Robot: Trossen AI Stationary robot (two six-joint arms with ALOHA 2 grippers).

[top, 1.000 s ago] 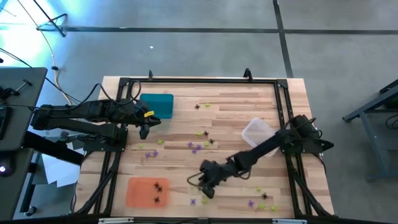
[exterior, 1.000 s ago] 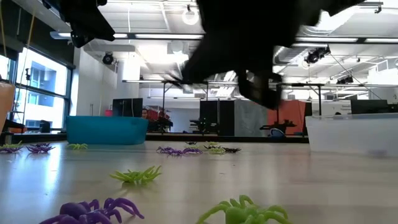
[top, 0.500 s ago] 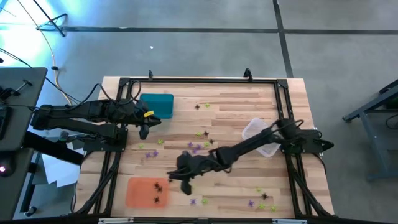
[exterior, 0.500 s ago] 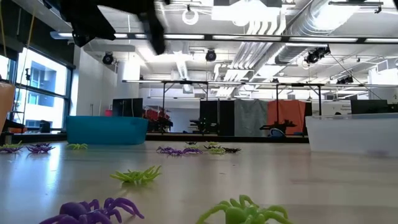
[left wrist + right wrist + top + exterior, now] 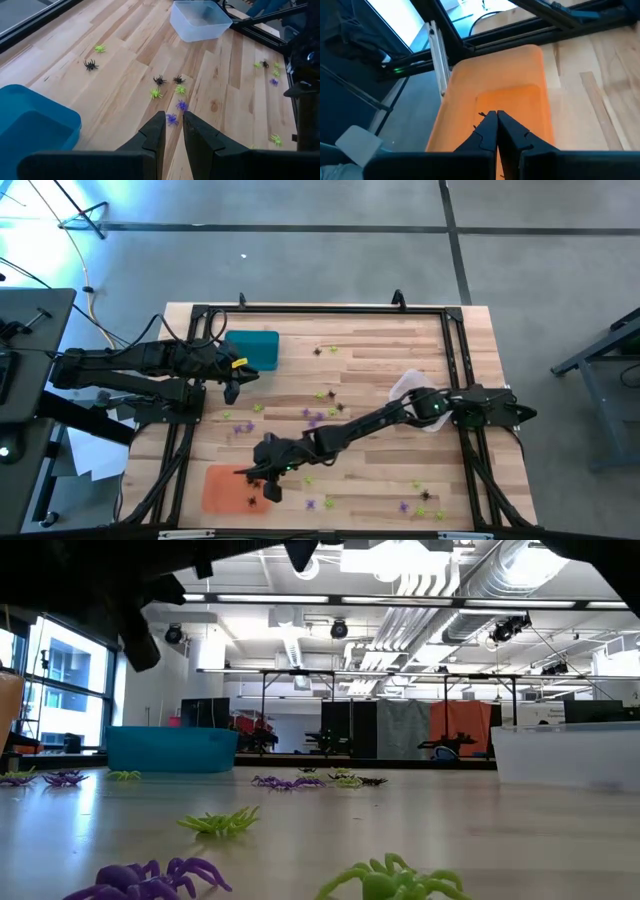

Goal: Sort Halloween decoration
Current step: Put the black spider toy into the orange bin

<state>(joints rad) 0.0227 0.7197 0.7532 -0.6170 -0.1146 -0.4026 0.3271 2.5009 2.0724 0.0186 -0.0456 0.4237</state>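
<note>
Tiny black, yellow-green and purple spider pieces lie scattered on the wooden table, with more near its near right corner. In the low view, green and purple ones lie close by. Two black spiders sit in the orange tray. My right gripper hangs over that tray, shut on a black spider. My left gripper waits beside the teal tray, narrowly open, touching nothing. My right gripper pinches a black spider piece between its two fingertips. Only a few thin legs show beside the tips; the fingers hide the rest. The fingers slant down from the table's right. The piece is lifted clear above the orange tray.
A clear tray sits on the table's right, partly under my right arm, and shows in the left wrist view. A black frame rail runs round the table. The teal tray and clear tray stand far off in the low view.
My right gripper has moved from the table's near middle toward the left edge and now hangs over the orange tray. It has stayed shut. My left arm has kept still.
</note>
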